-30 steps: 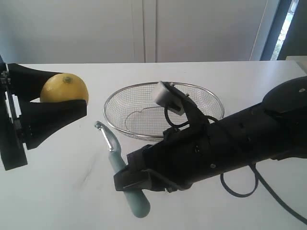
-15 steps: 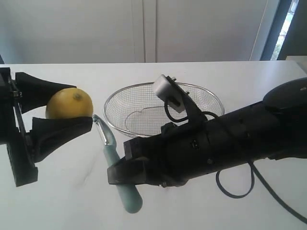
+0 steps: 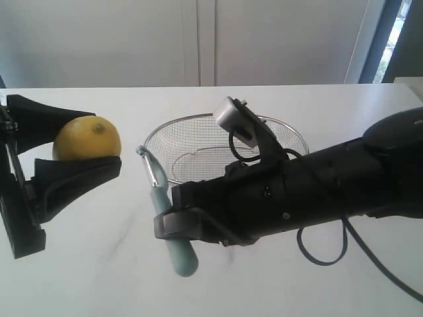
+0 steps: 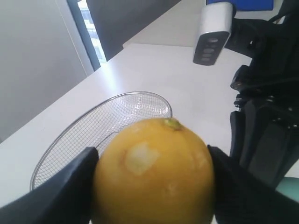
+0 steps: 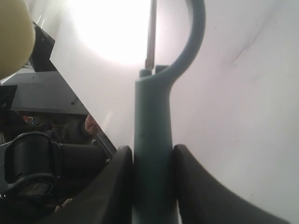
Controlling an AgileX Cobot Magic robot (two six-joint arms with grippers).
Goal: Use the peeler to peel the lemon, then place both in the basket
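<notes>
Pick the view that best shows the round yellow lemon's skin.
Left wrist view: the round yellow lemon fills it, showing a pale patch on its skin. The exterior view shows it small; the right wrist view, only a blurred edge.

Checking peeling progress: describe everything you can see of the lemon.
The lemon is small, round, bright yellow and smooth-skinned, with a greenish stem nub. The left wrist view shows one small pale patch on its skin; otherwise it looks unpeeled. The left tool clamps it from two sides, left of the basket; the peeler is near but not touching.
</notes>
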